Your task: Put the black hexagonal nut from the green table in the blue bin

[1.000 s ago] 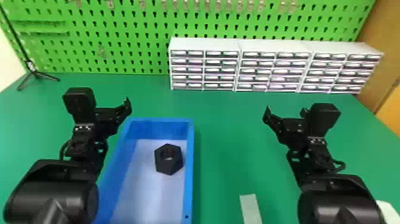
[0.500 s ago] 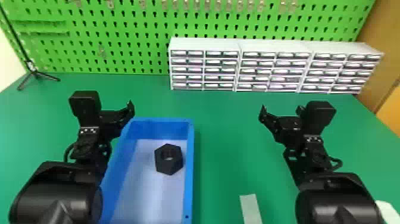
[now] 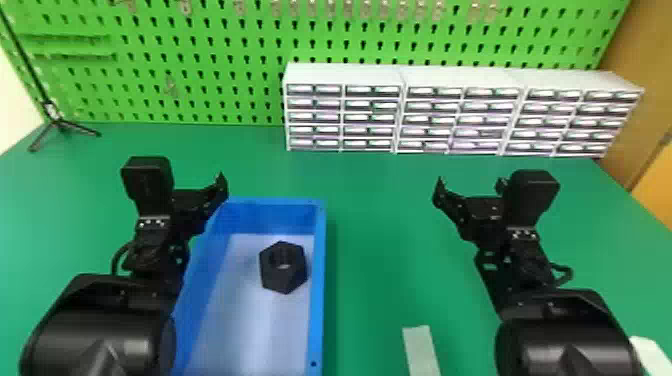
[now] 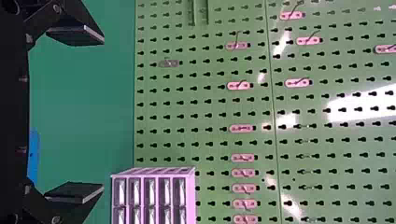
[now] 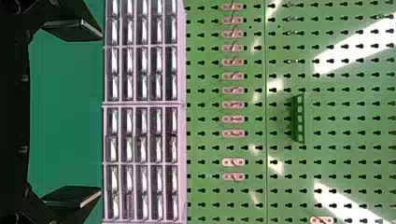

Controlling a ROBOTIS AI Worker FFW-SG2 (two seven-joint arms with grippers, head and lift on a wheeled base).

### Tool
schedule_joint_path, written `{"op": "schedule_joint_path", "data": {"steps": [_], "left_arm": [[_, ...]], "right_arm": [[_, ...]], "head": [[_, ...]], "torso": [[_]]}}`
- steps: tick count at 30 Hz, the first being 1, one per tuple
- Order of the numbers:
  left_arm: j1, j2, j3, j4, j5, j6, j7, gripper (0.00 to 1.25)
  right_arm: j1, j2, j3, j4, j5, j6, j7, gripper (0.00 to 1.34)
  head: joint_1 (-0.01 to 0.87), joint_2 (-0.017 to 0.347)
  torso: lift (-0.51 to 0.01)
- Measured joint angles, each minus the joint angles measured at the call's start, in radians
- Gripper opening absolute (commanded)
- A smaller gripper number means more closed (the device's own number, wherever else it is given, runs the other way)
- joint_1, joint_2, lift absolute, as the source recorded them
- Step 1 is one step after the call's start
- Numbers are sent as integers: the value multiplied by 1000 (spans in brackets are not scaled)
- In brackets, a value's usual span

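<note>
1. Drifted slightly inward since the earliest head view with both the left gripper (image 3: 195, 192) and the right gripper (image 3: 471, 190), toward the middle of the green table (image 3: 375, 240). Same place as before for the black nut (image 3: 285, 282) and the blue bin (image 3: 318, 280).
2. Lies inside the blue bin, in the case of the black nut: down on the pale floor, hole showing from above, just beside the right-hand wall and nearer the far end.
3. Spread wide and empty at the left gripper (image 4: 102, 115), with both finger pads (image 4: 77, 35) well apart in its wrist view. Seen in the head view near the blue bin's far left corner, partly covering the left wall; cannot tell how high above.
4. Spread wide and empty at the right gripper (image 5: 101, 114) too, with a broad gap between fingers in its wrist view. Seen over the right side of the green table, well apart from the blue bin.
5. Stand in a row at the back of the table, in the case of the white drawer cabinets (image 3: 345, 75), before the green pegboard (image 3: 240, 65) with its metal hooks (image 4: 240, 128).
6. Stands at the far left on three legs, for the black stand (image 3: 57, 121).
7. Lies on the table toward the near edge, between the two arms, for the pale strip (image 3: 420, 347). Shows partly at the lower right corner, beside the right arm, for the white object (image 3: 650, 352); cannot tell what kind.
</note>
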Motion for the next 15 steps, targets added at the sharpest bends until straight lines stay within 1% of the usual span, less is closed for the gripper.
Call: {"op": "schedule_joint_path", "data": {"steps": [15], "left_arm": [[-1,-3,-7,6,10,-1,0,1078]], "right_arm": [[0,0,-10,-12,7,11,0,1203]], "head": [[683,28]], "torso": [[-96]]}}
